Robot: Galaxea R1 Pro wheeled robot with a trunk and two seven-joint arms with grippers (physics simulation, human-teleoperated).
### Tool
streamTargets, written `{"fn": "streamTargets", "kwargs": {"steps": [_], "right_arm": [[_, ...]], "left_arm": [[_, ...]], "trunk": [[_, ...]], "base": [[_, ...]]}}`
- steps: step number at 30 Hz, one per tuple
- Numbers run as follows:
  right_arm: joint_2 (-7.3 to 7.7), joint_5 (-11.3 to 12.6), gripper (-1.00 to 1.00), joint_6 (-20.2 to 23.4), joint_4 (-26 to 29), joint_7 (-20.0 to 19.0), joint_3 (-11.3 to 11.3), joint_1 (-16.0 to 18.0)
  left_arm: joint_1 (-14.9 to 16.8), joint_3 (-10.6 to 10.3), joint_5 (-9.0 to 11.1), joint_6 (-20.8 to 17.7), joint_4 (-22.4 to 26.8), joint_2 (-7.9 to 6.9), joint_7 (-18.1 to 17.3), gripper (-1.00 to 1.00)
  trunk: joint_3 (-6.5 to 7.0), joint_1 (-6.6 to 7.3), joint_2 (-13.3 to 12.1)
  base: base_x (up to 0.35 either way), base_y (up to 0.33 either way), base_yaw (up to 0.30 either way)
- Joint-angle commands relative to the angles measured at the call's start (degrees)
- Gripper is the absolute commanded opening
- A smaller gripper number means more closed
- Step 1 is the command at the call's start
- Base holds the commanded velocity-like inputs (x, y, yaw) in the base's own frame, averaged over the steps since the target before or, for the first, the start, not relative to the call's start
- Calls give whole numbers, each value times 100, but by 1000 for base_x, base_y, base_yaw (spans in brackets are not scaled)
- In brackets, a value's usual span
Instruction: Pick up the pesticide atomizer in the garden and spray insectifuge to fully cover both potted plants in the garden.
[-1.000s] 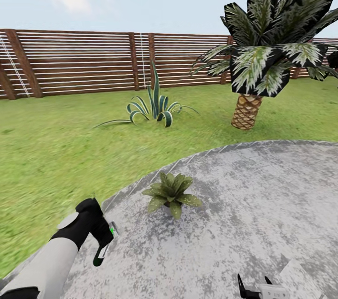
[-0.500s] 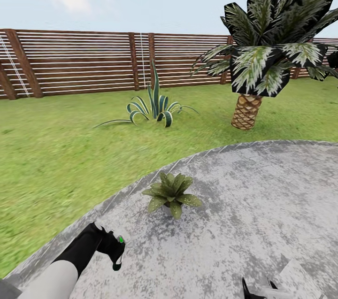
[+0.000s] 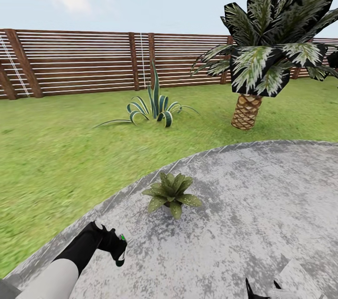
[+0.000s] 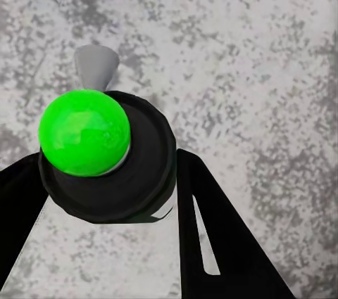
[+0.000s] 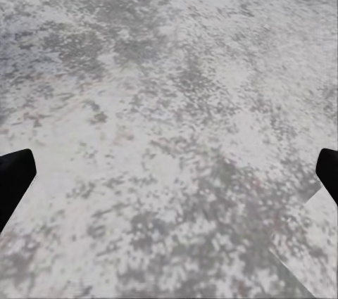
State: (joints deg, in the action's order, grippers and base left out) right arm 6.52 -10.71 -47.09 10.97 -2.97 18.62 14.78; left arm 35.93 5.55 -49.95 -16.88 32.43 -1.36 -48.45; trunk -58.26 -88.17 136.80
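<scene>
The left gripper [image 4: 105,193] is closed around the pesticide atomizer [image 4: 105,165], its black fingers [image 4: 211,236] flanking the round black spray head with its glossy green cap. The right gripper [image 5: 169,172] hangs spread wide and empty over the mottled grey patio [image 3: 244,205]. In the head view the atomizer sits low at seven o'clock, with one potted plant [image 3: 172,193], a speckled rosette of pointed leaves, just beyond at one o'clock from it. Spraying seems in hand; next, the nozzle likely needs aiming at the leaves.
</scene>
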Motion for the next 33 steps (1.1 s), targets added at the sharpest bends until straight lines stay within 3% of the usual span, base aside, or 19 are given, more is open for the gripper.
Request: {"fn": "streamTargets", "kwargs": {"steps": [1, 6, 7, 9, 11, 14, 18, 20, 23, 25, 27, 28, 33], "right_arm": [[-16, -68, 100, 15, 29, -38, 16, 37], [-137, -249, 100, 175, 190, -47, -166, 201], [-161, -554, 100, 1463, 1287, -53, -799, 551], [-208, -574, 100, 1658, 1339, -290, -1574, 818], [-228, -576, 100, 2028, 1361, -720, -2005, 1034], [-256, -580, 100, 2412, 1371, -1507, -2204, 1374], [-284, -664, 100, 2534, 1372, -2748, -2250, 1780], [-338, -1010, 100, 2552, 1372, -3177, -2256, 1950], [-529, -1664, 100, 2566, 1373, -3374, -2257, 2063], [-634, -1901, 100, 2670, 1373, -3443, -2258, 2120], [-710, -1989, 100, 2858, 1378, -3550, -2258, 2167], [-737, -2010, -100, 2924, 1386, -3635, -2258, 2190], [-764, -2030, -100, 2990, 1448, -4084, -2258, 2244]], "left_arm": [[2, 26, -15, -39, 9, 0, -40, -100], [2, 25, -15, -16, 1, 2, -44, -100], [2, 22, -15, -14, 1, 4, -46, -100], [14, 18, -15, 3, 1, 6, -86, -100], [31, 17, -20, 95, 1, -5, -286, -100], [52, 17, -34, 177, 1, -34, -651, -100], [62, 17, -60, 165, 5, -1, -1103, -100], [107, 17, -71, 127, 11, 26, -1248, -100], [178, 4, -81, 102, 10, 61, -1303, -100], [190, -100, -112, 91, 9, 111, -1320, -100], [195, -275, -161, 78, 11, 134, -1424, -100], [200, -344, -179, 70, 15, 141, -1495, -100], [309, -417, -266, 61, 22, 209, -1574, -100]], "trunk": [[-5, 1, 2], [-5, 1, 2], [-5, 1, 2], [-5, 1, 2], [-5, 1, 2], [-5, 1, 2], [-5, 1, 2], [-5, 1, 2], [-5, 1, 2], [-5, 1, 2], [-5, 1, 2], [-5, 1, 2], [-5, 1, 2]], "base": [[0, 0, 0], [0, 0, 0], [0, 0, 0], [0, 0, 0], [0, 0, 0], [0, 0, 0], [0, 0, 0], [0, 0, 0], [0, 0, 0], [0, 0, 0], [0, 0, 0], [0, 0, 0], [0, 0, 0]]}}
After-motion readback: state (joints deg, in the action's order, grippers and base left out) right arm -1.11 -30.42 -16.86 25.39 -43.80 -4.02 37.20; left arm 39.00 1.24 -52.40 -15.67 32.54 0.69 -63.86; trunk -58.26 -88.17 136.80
